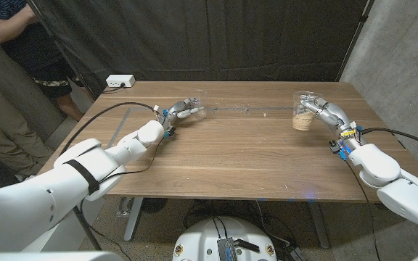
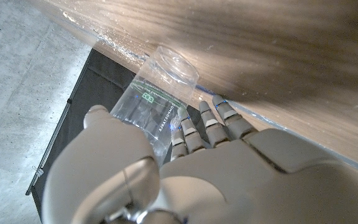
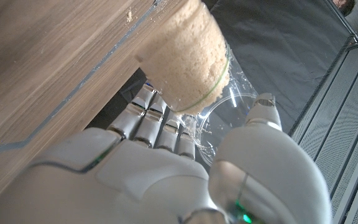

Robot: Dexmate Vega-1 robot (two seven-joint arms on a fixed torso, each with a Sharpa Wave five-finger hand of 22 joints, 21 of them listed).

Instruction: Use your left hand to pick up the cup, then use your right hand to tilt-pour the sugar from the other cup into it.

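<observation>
A clear empty cup is at the table's back left, and my left hand grips it from the side. The left wrist view shows the empty cup between thumb and fingers, its base at the wooden table. Whether it still touches the wood I cannot tell. At the back right, a clear cup with light brown sugar is held above the table, and my right hand grips it. In the right wrist view the sugar cup has its base off the table, with the fingers and thumb around it.
A white power box sits at the table's back left edge. A black cable runs along my left arm. A person stands behind the table's left corner. A dark curtain hangs behind, and a concrete wall is at the right.
</observation>
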